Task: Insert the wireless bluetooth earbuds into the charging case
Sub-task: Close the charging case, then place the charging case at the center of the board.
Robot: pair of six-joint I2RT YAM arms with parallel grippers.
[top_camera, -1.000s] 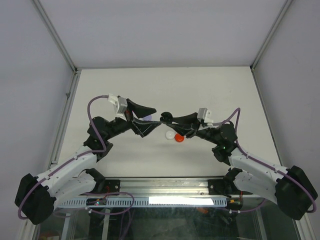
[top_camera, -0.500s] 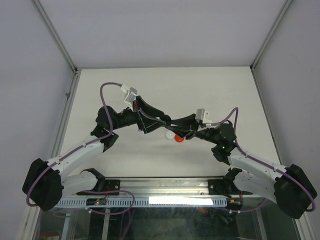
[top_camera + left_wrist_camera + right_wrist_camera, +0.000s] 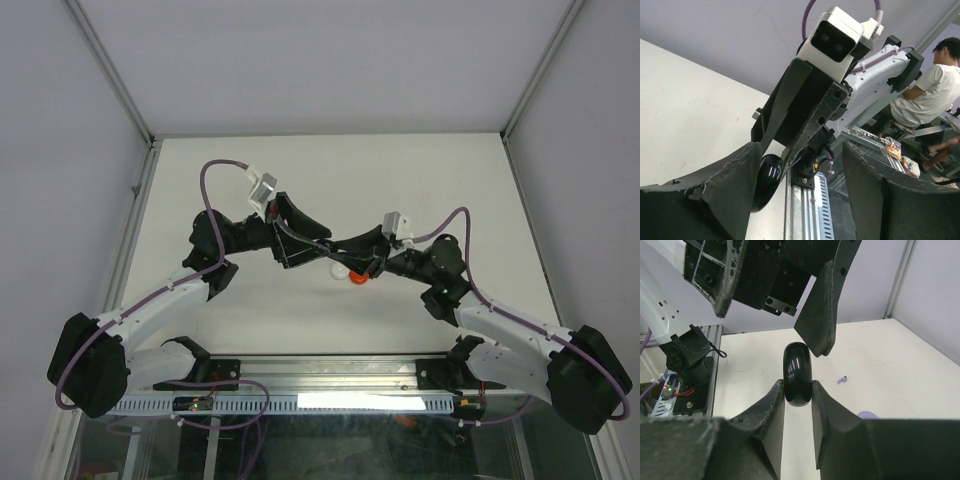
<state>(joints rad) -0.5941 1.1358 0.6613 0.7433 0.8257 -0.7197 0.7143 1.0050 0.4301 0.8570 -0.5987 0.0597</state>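
My right gripper (image 3: 798, 388) is shut on a round black charging case (image 3: 798, 371), held edge-up above the table; the case looks closed. My left gripper (image 3: 800, 200) is open, its jaws wide apart, and the black case (image 3: 767, 181) lies close against the inner side of one finger (image 3: 727, 192). In the top view both grippers, left (image 3: 322, 243) and right (image 3: 337, 248), meet at mid-table. A tiny purple earbud (image 3: 841, 380) lies on the table beyond the case. No other earbuds show.
A white round case (image 3: 343, 269) and a red round case (image 3: 357, 278) lie on the table below the right gripper. A purple round case (image 3: 869, 415) lies near the purple earbud. The metal rail (image 3: 330, 372) runs along the near edge.
My left arm has swung right, bringing its open jaws onto the black case. My right gripper has barely moved, with the case still in it.
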